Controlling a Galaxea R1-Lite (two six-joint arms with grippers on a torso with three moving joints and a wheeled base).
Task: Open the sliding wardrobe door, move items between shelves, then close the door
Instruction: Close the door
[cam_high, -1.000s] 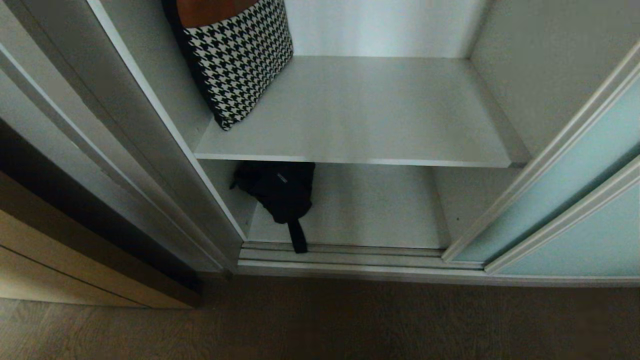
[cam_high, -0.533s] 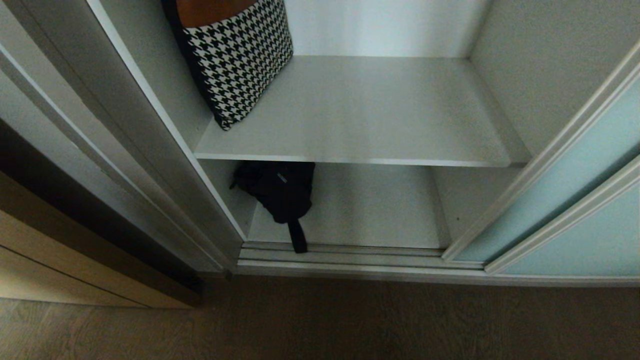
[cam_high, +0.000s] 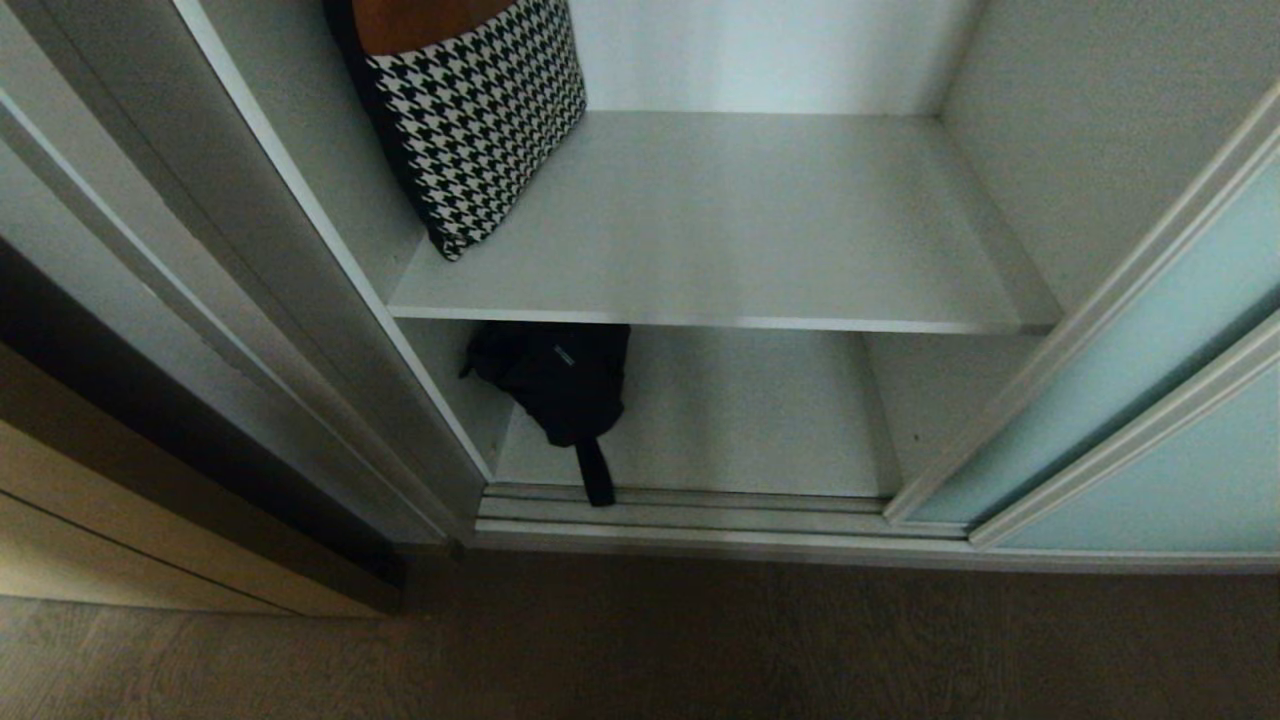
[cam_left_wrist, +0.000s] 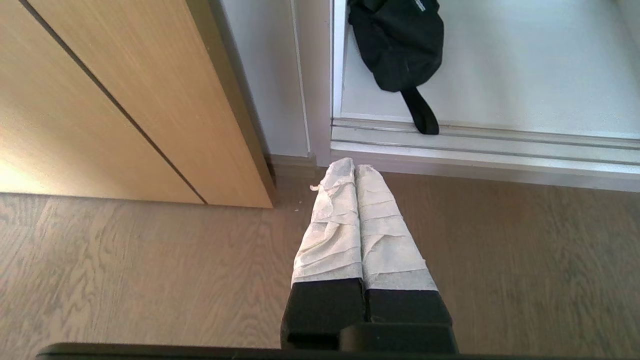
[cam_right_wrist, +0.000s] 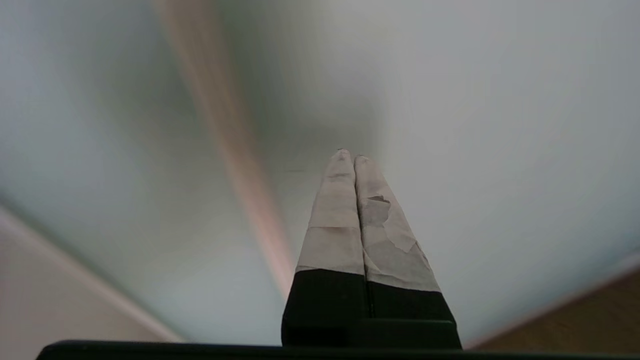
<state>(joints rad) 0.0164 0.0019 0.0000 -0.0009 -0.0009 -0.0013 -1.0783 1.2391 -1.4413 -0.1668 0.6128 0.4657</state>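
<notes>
Sliding wardrobe door (cam_high: 1130, 400) sits pushed to the right, wardrobe open. Upper shelf (cam_high: 740, 230) has the houndstooth piece (cam_high: 480, 110) leaning at its left wall; black strappy bundle (cam_high: 560, 385) on lower shelf (cam_high: 740, 420), strap over floor track (cam_high: 700, 505). Right gripper (cam_right_wrist: 348, 157) pinched closed, empty, near frosted glass. Left gripper (cam_left_wrist: 355, 170) closed, empty, parked above floor. Risk: strap jams door when closing; closed tips could skid on glass.
</notes>
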